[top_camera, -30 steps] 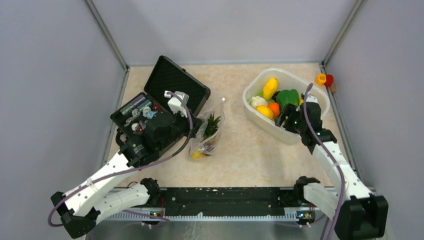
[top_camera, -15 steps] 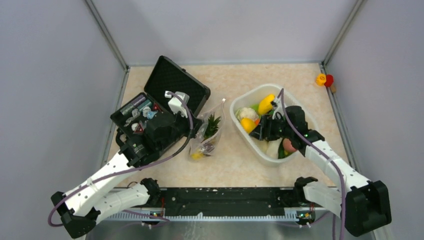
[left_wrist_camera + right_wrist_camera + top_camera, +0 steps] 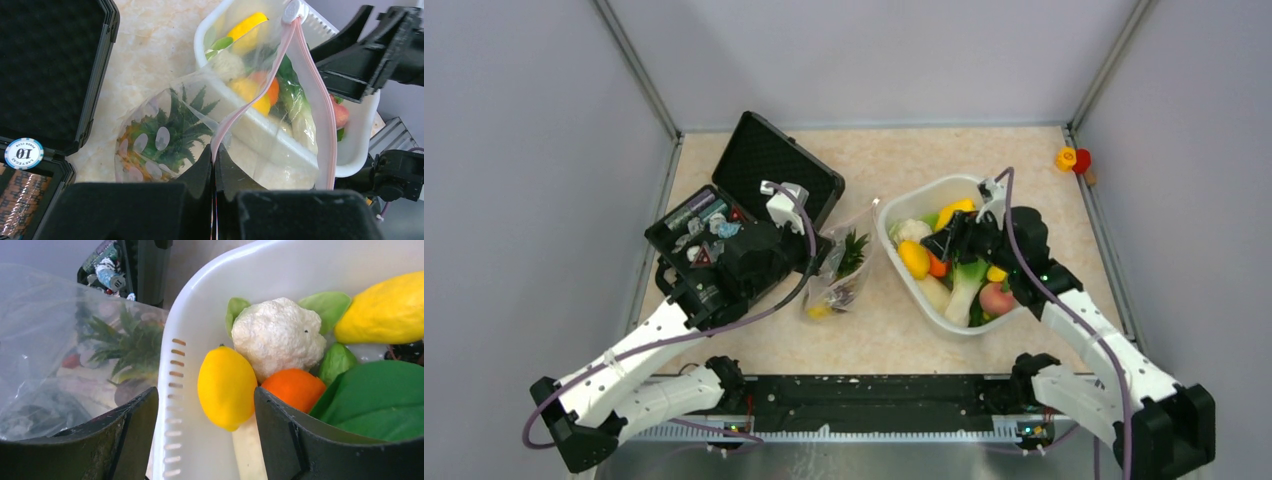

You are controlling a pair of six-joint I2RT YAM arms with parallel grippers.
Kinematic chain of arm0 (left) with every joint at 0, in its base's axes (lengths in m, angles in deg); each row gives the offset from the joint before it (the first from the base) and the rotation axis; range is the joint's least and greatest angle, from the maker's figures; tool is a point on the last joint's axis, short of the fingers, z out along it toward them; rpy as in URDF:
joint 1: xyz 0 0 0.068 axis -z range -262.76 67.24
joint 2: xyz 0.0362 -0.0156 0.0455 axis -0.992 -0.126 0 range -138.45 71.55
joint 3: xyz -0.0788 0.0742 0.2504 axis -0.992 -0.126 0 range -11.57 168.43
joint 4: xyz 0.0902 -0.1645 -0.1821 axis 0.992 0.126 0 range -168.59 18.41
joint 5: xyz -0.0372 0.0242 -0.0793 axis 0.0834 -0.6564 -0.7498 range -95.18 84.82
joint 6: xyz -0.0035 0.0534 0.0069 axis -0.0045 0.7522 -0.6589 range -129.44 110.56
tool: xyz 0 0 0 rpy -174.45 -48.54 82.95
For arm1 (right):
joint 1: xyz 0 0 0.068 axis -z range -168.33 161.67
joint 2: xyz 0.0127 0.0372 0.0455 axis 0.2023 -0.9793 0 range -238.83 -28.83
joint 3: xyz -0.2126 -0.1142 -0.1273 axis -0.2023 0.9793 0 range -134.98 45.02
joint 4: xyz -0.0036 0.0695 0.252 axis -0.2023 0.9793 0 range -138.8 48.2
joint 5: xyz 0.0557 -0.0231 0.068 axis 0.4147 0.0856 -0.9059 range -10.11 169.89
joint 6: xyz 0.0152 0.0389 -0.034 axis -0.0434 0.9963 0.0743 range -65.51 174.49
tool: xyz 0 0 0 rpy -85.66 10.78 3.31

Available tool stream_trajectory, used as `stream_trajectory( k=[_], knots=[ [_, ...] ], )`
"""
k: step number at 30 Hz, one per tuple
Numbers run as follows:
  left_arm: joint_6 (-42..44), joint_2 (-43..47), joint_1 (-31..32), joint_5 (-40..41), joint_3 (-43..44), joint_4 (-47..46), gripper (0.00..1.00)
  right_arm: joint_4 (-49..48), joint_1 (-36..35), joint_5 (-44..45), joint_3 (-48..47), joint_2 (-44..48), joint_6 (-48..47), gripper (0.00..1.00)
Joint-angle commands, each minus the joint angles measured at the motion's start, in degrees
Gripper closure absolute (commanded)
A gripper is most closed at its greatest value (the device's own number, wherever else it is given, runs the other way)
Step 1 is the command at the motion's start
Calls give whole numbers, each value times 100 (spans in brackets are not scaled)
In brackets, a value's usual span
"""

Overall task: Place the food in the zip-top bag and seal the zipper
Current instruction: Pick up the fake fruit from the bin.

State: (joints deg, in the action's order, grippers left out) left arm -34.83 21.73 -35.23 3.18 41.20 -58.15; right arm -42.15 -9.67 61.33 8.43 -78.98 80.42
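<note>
1. My left gripper (image 3: 214,160) is clamped fully shut on the zipper (image 3: 246,106), holding the zip-top bag (image 3: 165,135) by its mouth. The bag lies just beside the tub (image 3: 200,295), on the side facing the black case (image 3: 50,65), with the pineapple (image 3: 175,130) inside.
2. My right gripper (image 3: 205,392) stands wide and holds nothing. It hovers above the tub, both fingers over the vegetables.
3. I judge the yellow fruit (image 3: 226,387) against the tub wall nearest the bag to be the next pick. I would bring both fingers inside the tub and centre them across its narrow width.
4. The fruit is glossy, rounded and hard-looking, so it may slip; close slowly. The cauliflower (image 3: 277,335) beside it is knobbly and should offer better grip.
5. The bag film is thin, crinkly and limp. Enter between the pink strips without dragging them.
</note>
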Motion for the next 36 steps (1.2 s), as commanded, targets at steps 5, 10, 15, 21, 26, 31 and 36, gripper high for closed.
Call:
stream_trajectory(
  k=[5,10,15,21,26,31,36],
  knots=[
    [-19,-98,11,-51,101,-155,100,-235,-21,-710,-511,-1185,-767,31],
    [-45,-87,11,-72,99,-188,100,-69,-24,-922,-541,-1436,-1317,25],
    [-39,-78,11,-80,100,-190,100,75,-87,-1023,-638,-1776,-1627,24],
    [-43,-80,11,-62,97,-181,100,-43,-141,-771,-751,-2104,-1787,23],
    [-34,-75,11,-63,61,-189,100,-67,-154,-1541,-908,-2374,-1792,29],
    [54,-82,11,-71,110,-67,100,-136,-151,-1295,-889,-2391,-1520,52],
    [69,127,11,37,57,-1,100,-133,-151,-471,-807,-1936,-1082,76]
  ],
)
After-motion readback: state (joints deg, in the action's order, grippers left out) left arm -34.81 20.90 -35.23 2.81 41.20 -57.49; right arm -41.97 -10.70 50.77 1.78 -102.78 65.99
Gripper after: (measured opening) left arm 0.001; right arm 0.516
